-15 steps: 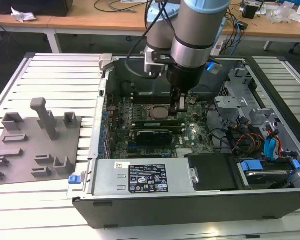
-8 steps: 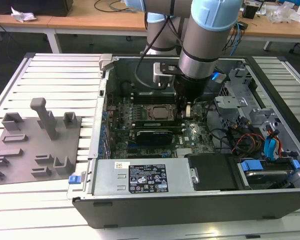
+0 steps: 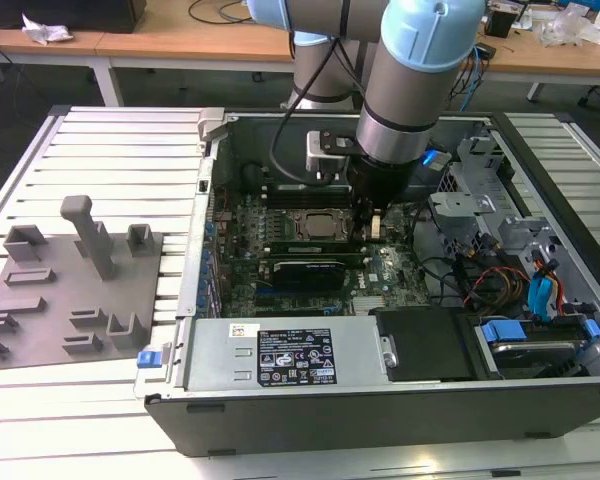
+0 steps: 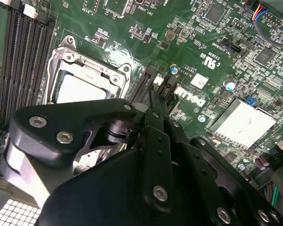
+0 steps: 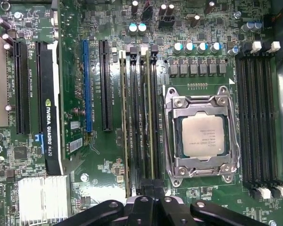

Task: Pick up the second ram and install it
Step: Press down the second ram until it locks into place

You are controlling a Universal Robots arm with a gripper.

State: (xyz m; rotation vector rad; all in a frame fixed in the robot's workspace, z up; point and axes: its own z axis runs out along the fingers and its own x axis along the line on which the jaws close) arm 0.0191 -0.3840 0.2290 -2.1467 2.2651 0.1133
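Note:
In the first wrist view, the second ram [image 5: 149,117] is a thin green strip seen edge-on, standing in a black slot beside the CPU socket [image 5: 205,136]. A similar strip [image 5: 124,117] stands two slots away. My gripper [image 5: 152,195] is right over the near end of the second ram, with its fingers drawn together. Whether the tips press on the strip is hidden. The second wrist view has the shut fingers [image 4: 153,101] pointing down at these slots. In the exterior view my gripper [image 3: 373,228] is low inside the open computer case [image 3: 380,410], just off the socket.
A black graphics card [image 5: 49,117] and a silver heat sink [image 5: 40,197] lie beyond the slots. Empty black slots with white clips [image 5: 259,117] flank the socket's other side. Cables [image 3: 500,280] and a drive cage fill the case's right in the exterior view. A grey tray [image 3: 70,290] lies outside.

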